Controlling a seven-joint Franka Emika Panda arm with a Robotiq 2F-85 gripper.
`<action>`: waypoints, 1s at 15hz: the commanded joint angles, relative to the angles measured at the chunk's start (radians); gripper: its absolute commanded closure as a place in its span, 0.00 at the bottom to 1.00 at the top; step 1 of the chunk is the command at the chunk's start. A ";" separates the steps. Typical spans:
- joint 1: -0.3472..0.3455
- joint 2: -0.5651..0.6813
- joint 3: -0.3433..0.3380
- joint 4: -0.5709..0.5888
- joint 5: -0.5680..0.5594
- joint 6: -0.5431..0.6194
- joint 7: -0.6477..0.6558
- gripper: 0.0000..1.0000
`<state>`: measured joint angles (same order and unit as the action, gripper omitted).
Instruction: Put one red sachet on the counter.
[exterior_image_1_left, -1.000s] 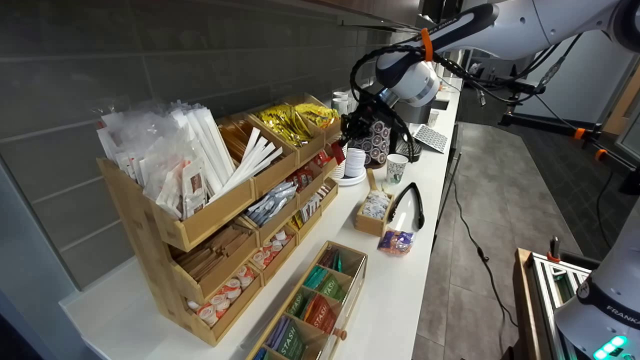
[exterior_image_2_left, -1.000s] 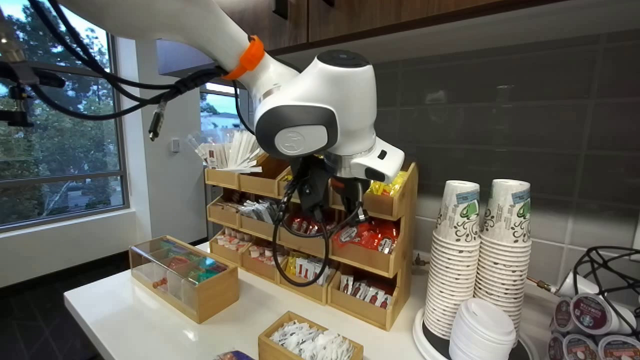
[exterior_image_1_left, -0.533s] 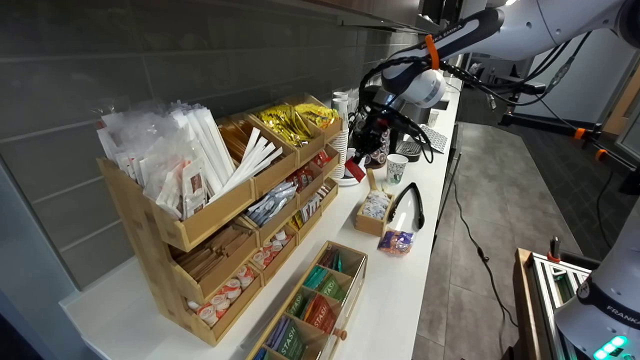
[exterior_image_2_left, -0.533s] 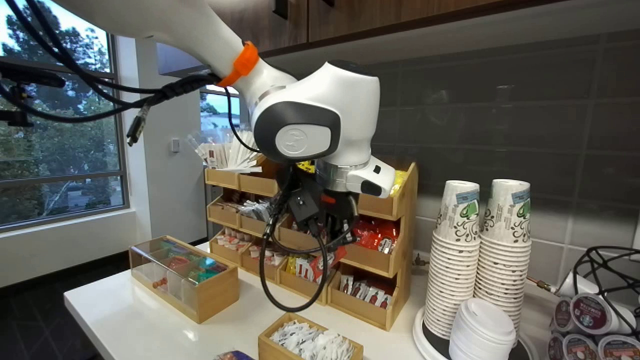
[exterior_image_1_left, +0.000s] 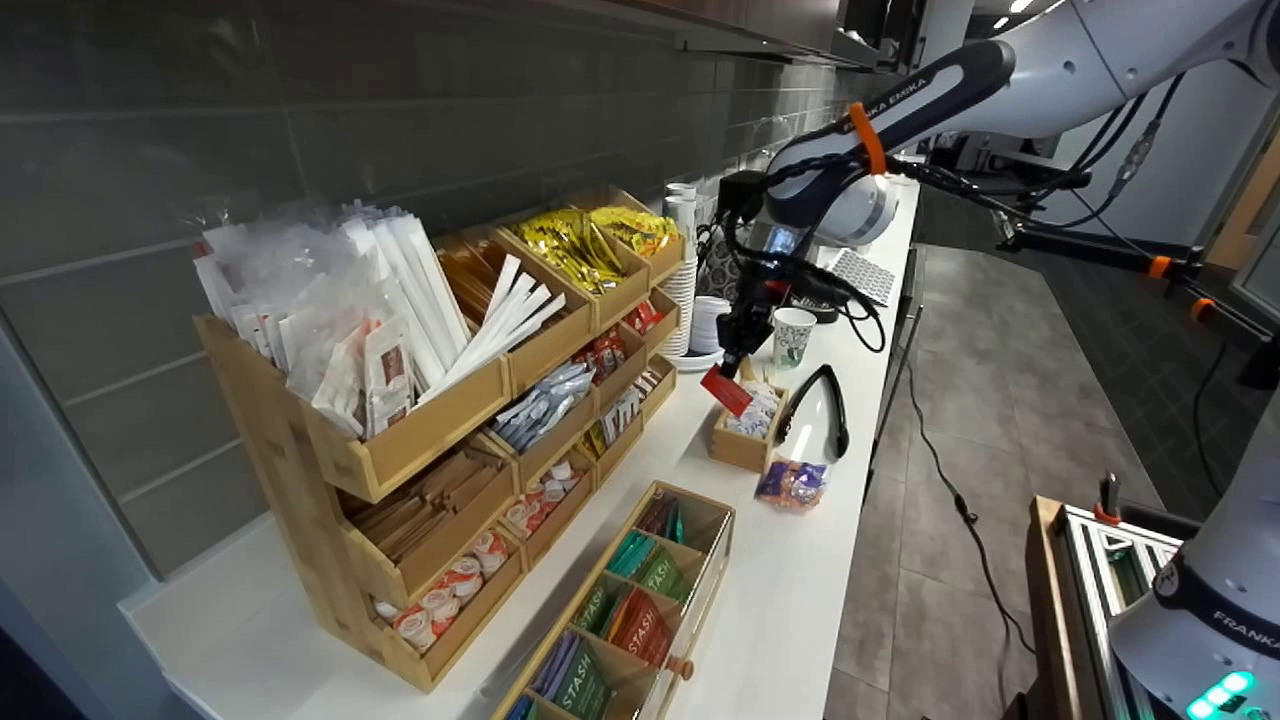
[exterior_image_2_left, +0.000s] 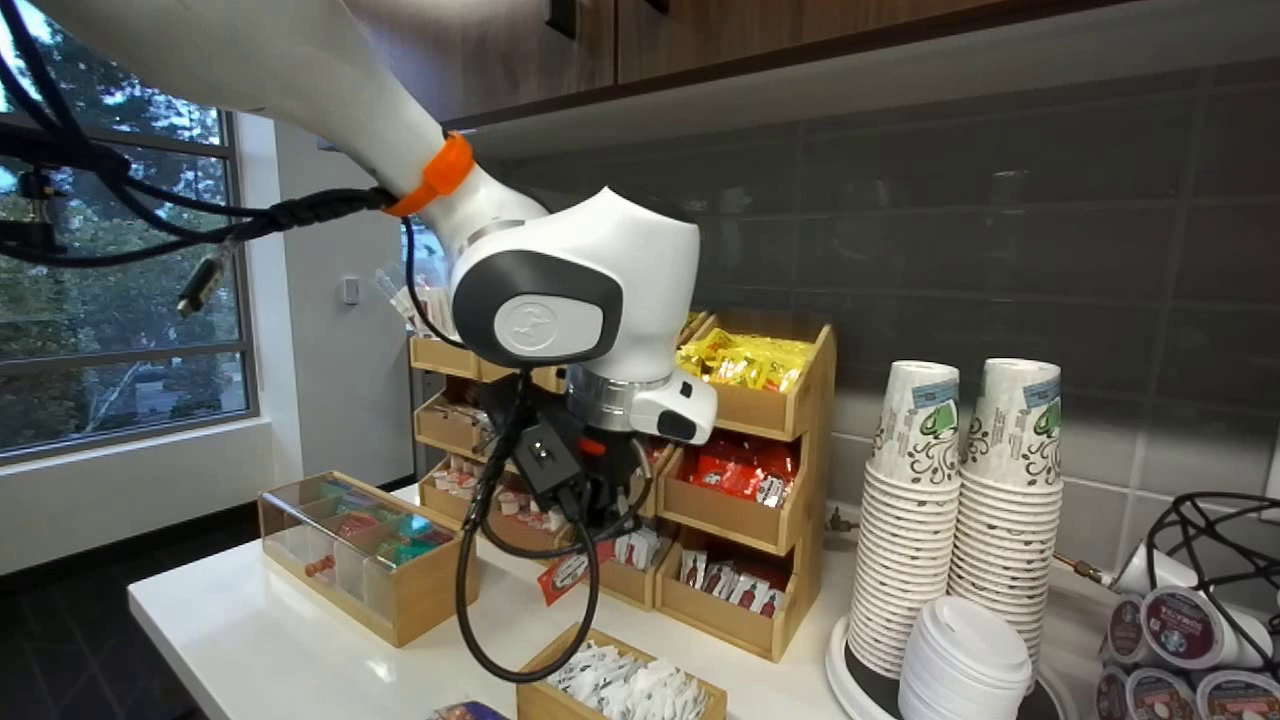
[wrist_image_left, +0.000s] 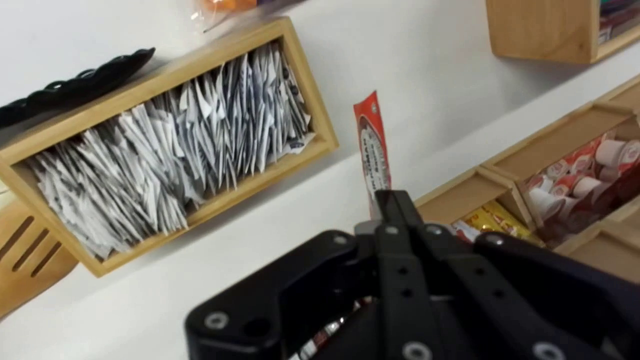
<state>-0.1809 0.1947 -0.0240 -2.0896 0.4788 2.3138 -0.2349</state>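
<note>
A red sachet (exterior_image_1_left: 726, 390) hangs from my gripper (exterior_image_1_left: 733, 358), above the white counter (exterior_image_1_left: 780, 580). In the wrist view the gripper (wrist_image_left: 398, 202) is shut, and the sachet (wrist_image_left: 372, 142) sticks out beyond its fingertips, seen nearly edge-on. The sachet (exterior_image_2_left: 568, 575) also shows in an exterior view, partly behind a black cable loop; the fingertips are hidden there. The sachet is apart from the counter (wrist_image_left: 425, 85), between the wooden box of white packets and the rack. More red sachets (exterior_image_2_left: 745, 470) lie in a middle-row bin of the rack.
The tiered wooden rack (exterior_image_2_left: 822, 450) stands along the wall. The small wooden box (exterior_image_1_left: 740, 452) of white packets is close to the gripper. Black tongs (exterior_image_1_left: 838, 415), a purple-orange packet (exterior_image_1_left: 793, 484), a paper cup (exterior_image_1_left: 792, 340) and a glass-lidded tea box (exterior_image_2_left: 425, 600) stand around.
My gripper has carried the red sachet from beside the rack's red-sachet bin away from the rack and downward, toward the box of white packets. It stays shut on the sachet.
</note>
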 joint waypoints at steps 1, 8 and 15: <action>0.031 -0.025 0.005 -0.071 -0.023 -0.008 -0.024 1.00; 0.061 -0.001 0.047 -0.124 0.022 0.007 -0.120 1.00; 0.075 0.055 0.077 -0.123 0.020 0.037 -0.176 1.00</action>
<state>-0.1120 0.2267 0.0432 -2.2062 0.4823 2.3181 -0.3747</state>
